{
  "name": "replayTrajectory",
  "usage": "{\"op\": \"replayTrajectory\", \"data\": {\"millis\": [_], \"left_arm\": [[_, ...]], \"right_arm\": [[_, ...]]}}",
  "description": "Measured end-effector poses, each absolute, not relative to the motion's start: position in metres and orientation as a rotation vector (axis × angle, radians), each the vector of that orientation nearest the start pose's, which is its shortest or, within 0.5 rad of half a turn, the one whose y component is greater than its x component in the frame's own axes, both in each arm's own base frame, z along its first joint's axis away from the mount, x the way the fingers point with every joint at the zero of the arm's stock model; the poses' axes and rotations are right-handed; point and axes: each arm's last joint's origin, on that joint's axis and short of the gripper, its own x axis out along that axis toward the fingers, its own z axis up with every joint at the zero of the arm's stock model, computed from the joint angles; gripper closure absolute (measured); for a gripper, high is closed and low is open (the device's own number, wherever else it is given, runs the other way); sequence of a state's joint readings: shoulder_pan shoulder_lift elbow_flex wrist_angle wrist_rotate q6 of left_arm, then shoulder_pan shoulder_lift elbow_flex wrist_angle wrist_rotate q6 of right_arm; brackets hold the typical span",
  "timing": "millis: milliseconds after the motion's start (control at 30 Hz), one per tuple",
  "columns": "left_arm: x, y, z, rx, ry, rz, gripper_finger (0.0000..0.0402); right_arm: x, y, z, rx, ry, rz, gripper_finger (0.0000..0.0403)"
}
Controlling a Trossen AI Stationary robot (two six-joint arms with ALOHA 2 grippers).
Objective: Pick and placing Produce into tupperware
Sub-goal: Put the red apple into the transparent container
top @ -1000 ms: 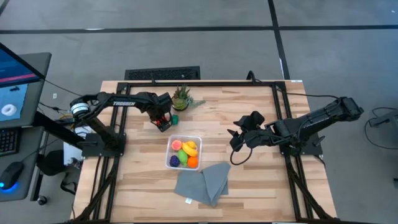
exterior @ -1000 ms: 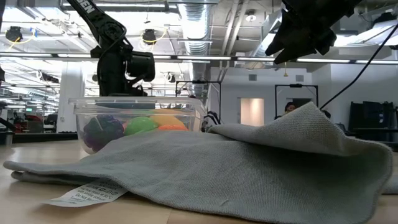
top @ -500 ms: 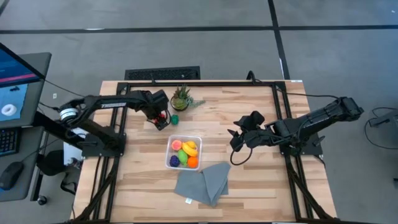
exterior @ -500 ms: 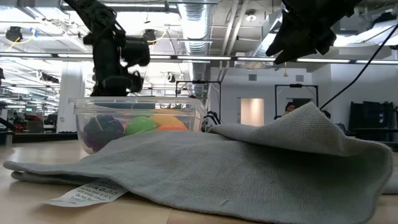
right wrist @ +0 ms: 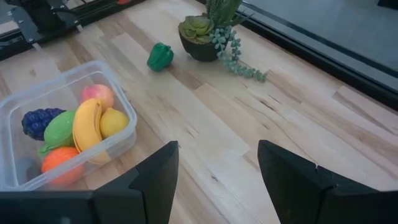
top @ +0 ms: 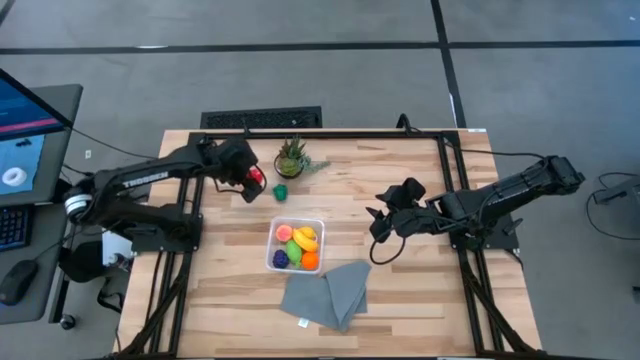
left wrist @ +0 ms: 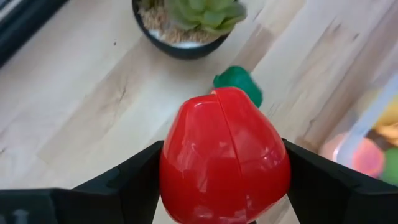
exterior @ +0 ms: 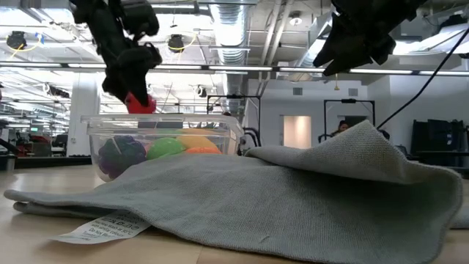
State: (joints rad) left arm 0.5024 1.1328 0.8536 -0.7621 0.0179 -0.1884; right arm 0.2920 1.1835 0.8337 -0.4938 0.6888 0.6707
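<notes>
- One red fruit pinched between the fingers of the left tool, lifted clear of the bench; seen hanging above the box rim in the low view.
- Held near the bench's far-left part, just beside the plant and the green pepper.
- Box lies from that tool toward the near edge and a little toward the right arm; key relation for the coming move, judged a short carry over the rim and then a release.
- Fruit roughly pear-shaped, with a seam running along its length; long axis pointing away from the wrist, between the two fingers.
- Five or six pieces already in the box: purple grapes, lime-green piece, banana, yellow lemon, peach-pink piece, orange.
- Green pepper alone on the bench, between plant and box, apart from both; probably next after the red one, and nearer the left arm.
- Right tool waiting right of the box, raised off the bench, fingers spread with nothing between them in its wrist view.
- Grey cloth lying rumpled at the box's near-right corner, out of the carry path.
- Risk, as a judgement: smooth rounded shell could slip if tilted on the way.
</notes>
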Motion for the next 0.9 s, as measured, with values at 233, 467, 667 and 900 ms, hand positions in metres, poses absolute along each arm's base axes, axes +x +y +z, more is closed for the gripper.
{"op": "replayTrajectory", "data": {"millis": [233,467,667,900], "left_arm": [[0.179,0.084,0.264,-0.424,0.897,0.495,0.0132],[0.183,0.067,0.27,-0.405,0.853,0.426,0.0131],[0.191,0.052,0.273,-0.359,0.815,0.339,0.0132],[0.198,0.039,0.276,-0.306,0.785,0.259,0.0132]], "right_arm": [[0.226,0.049,0.253,0.23,0.583,-0.596,0.0158],[0.225,0.047,0.252,0.213,0.589,-0.62,0.0158],[0.226,0.043,0.252,0.218,0.59,-0.637,0.0158],[0.226,0.043,0.252,0.217,0.59,-0.637,0.0158]]}}
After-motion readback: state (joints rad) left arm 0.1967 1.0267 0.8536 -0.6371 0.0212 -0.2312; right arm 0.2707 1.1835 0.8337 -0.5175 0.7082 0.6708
